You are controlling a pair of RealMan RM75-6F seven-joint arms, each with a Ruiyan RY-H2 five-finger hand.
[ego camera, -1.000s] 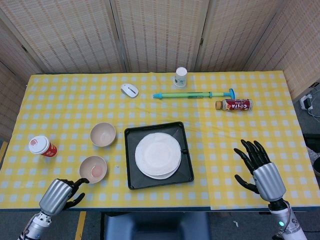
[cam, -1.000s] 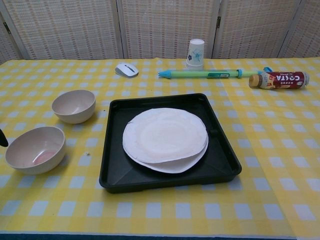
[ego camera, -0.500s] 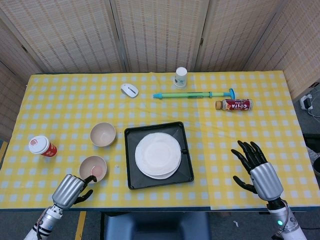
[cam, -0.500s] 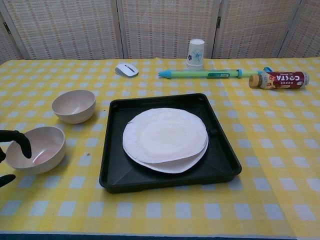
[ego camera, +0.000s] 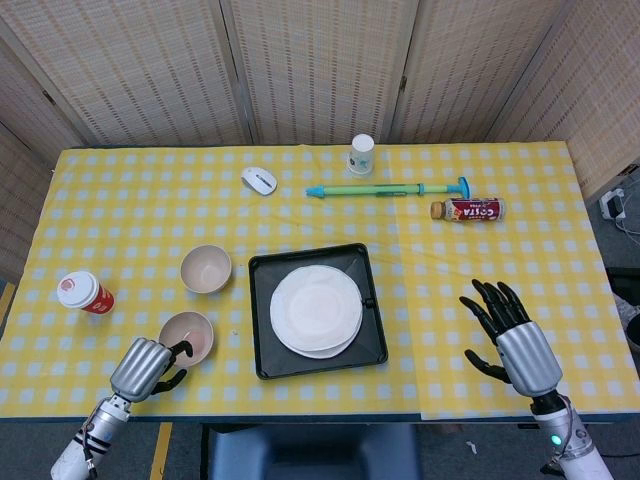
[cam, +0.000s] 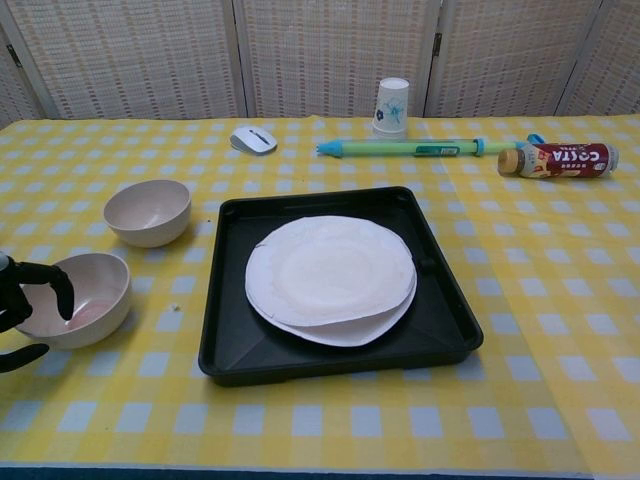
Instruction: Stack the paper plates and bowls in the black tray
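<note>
Change: the left robot hand (ego camera: pixel 147 367) has moved down from the counter edge to the near bowl (ego camera: pixel 187 337); its dark fingers (cam: pixel 40 280) now hook over that bowl's rim, thumb below, though a firm grip cannot be confirmed. The right robot hand (ego camera: pixel 512 335) has lowered slightly, still open, fingers spread above the cloth.
Counter (ego camera: pixel 120 210): covered in yellow-and-white checked cloth.
Black tray (ego camera: pixel 263 345): square, shallow, raised rim, centre front; contains stacked paper plates (ego camera: pixel 315 309), white, round, thin, edges slightly offset.
Near bowl: beige, round, pinkish stain inside, left of the tray, outside it.
Far bowl (ego camera: pixel 206 269): beige, round, nothing visible inside, just behind the near bowl, beside the tray's left rim.
Green tube (ego camera: pixel 388 189): long, slender, plastic, blue end, lying behind the tray.
Costa bottle (ego camera: pixel 469 209): on its side, right of the tube.
Red cup (ego camera: pixel 84 292): white lid, far left.
Paper cup (ego camera: pixel 361 155): white, printed, upside down, at the back.
Mouse (ego camera: pixel 259 180): white, oval.
</note>
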